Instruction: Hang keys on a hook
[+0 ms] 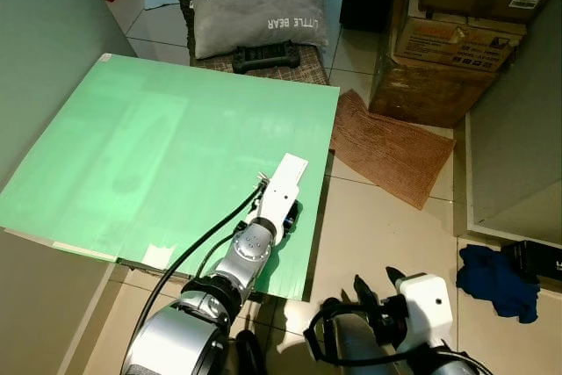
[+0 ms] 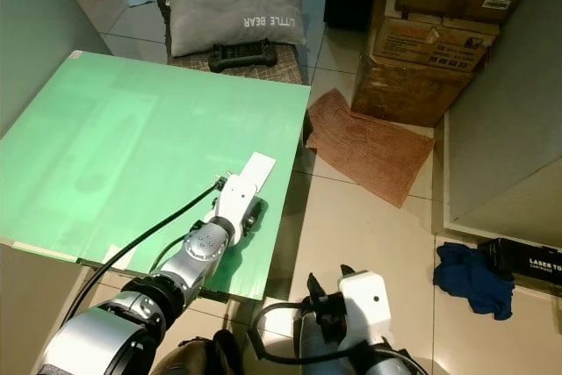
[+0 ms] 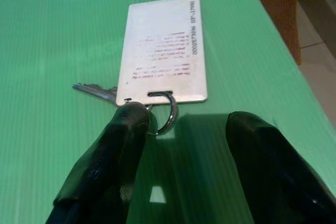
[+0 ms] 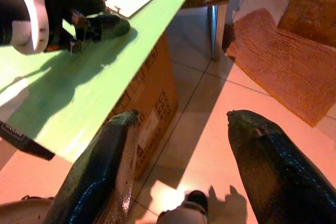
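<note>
Head views
Green board (image 1: 176, 147): flat, spread over the left and middle of the scene, above the tiled floor (image 1: 369, 234).
Left gripper (image 1: 283, 213): stretched out low over the board's right part, close to its right edge.
White card (image 1: 289, 169): flat on the board, just beyond the left gripper's tip; keys beside it too small to make out here.
Right gripper (image 2: 327, 292): off the board, high over the tiles beside the board's near right corner.
Brown mat (image 1: 391, 151): on the tiles to the right of the board.
Grey pillows (image 1: 255, 15): stacked past the board's far edge.
Cardboard boxes (image 1: 452, 41): far right, behind the mat.
Blue cloth (image 1: 496, 278): crumpled on the tiles at right.

Left wrist view
Fingers (image 3: 107, 166): spread apart, pinching nothing, tips down at the board.
Key ring (image 3: 165, 114): threaded through the card's slot, lying in the gap between the fingers, right against one fingertip.
Key (image 3: 97, 91): flat on the board, poking out from under the card's corner, just past that same fingertip.

Right wrist view
Fingers (image 4: 105, 166): spread wide, gripping nothing, over tiles and the board's edge.
Brown box (image 4: 152, 108): beneath the board's edge.
</note>
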Motion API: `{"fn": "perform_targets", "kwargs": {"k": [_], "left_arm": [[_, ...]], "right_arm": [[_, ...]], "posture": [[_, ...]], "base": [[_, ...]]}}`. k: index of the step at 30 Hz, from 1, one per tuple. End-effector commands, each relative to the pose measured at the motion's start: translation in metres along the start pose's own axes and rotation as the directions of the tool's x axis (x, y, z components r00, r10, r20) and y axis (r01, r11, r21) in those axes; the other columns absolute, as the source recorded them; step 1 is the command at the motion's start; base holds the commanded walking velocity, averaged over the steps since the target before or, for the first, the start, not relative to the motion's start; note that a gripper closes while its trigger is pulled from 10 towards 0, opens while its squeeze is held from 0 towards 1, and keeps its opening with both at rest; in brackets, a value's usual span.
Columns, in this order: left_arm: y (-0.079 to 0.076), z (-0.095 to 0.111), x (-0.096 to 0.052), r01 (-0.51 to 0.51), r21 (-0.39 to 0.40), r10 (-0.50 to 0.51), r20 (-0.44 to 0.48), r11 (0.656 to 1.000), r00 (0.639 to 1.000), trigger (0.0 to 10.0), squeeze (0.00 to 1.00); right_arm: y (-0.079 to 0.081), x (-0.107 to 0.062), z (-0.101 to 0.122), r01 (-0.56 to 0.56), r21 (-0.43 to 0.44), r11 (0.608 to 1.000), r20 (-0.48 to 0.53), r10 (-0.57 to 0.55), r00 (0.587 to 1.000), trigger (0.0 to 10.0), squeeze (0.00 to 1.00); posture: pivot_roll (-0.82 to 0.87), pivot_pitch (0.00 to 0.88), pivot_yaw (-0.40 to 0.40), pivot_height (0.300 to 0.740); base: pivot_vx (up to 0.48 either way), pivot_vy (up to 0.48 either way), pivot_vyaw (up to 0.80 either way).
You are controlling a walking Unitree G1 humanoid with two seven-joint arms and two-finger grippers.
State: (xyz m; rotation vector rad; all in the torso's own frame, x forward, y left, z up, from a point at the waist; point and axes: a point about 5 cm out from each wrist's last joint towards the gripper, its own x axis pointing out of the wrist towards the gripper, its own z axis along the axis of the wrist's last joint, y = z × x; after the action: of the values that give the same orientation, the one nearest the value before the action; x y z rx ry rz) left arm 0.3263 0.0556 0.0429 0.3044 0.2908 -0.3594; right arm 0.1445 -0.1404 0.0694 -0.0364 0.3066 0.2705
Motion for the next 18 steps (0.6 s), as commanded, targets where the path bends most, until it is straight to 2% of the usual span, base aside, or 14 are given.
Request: {"fn": "perform_targets", "kwargs": {"k": [1, 2, 5, 6, 11, 13, 18], "left_arm": [[-0.0006, -0.0043, -0.0005, -0.010, -0.006, 0.010, -0.032, 1.000, 0.999, 4.7, 0.00], [0.0007, -0.0049, -0.0004, -0.017, -0.007, 0.016, -0.038, 1.000, 0.999, 4.2, 0.00], [0.0033, -0.0063, -0.0005, -0.027, -0.014, 0.026, -0.051, 1.000, 0.998, 4.0, 0.00], [0.0042, -0.0058, -0.0002, -0.028, -0.018, 0.027, -0.051, 0.999, 0.998, 2.4, 0.00], [0.0048, -0.0038, 0.0007, -0.028, -0.018, 0.027, -0.049, 0.999, 0.998, 2.5, 0.00], [0.0051, -0.0037, 0.0009, -0.034, -0.015, 0.033, -0.054, 0.999, 0.998, 2.0, 0.00], [0.0059, -0.0069, 0.0001, -0.044, -0.009, 0.043, -0.070, 0.999, 0.997, 2.2, 0.00]], "right_arm": [[0.0020, -0.0054, -0.0012, -0.003, 0.003, 1.000, -0.013, 0.003, 1.000, 10.0, 0.00], [0.0024, -0.0065, -0.0013, -0.003, 0.003, 1.000, -0.015, 0.003, 1.000, 10.0, 0.00], [0.0026, -0.0084, -0.0009, -0.002, 0.002, 1.000, -0.018, 0.002, 1.000, 10.0, 0.00], [0.0023, -0.0093, -0.0002, 0.000, 0.001, 1.000, -0.018, 0.000, 1.000, 10.0, 0.00], [0.0022, -0.0100, 0.0009, 0.001, -0.001, 1.000, -0.018, -0.001, 1.000, 10.0, 0.00], [0.0022, -0.0113, 0.0011, 0.002, -0.002, 1.000, -0.020, -0.002, 1.000, 10.0, 0.00], [0.0025, -0.0132, 0.0014, 0.005, -0.004, 1.000, -0.027, -0.005, 1.000, 10.0, 0.00]], "posture": [[-0.37, 0.299, 0.095, 0.740], [-0.38, 0.299, 0.095, 0.740], [-0.39, 0.299, 0.096, 0.740], [-0.39, 0.298, 0.094, 0.740], [-0.40, 0.296, 0.090, 0.740], [-0.40, 0.294, 0.088, 0.740], [-0.41, 0.301, 0.087, 0.740]], "base": [[0.000, 0.000, 0.00], [0.000, 0.000, 0.00], [0.000, 0.000, 0.00], [0.000, 0.000, 0.00], [0.000, 0.000, 0.00], [0.000, 0.000, 0.00], [0.000, 0.000, 0.00]]}}
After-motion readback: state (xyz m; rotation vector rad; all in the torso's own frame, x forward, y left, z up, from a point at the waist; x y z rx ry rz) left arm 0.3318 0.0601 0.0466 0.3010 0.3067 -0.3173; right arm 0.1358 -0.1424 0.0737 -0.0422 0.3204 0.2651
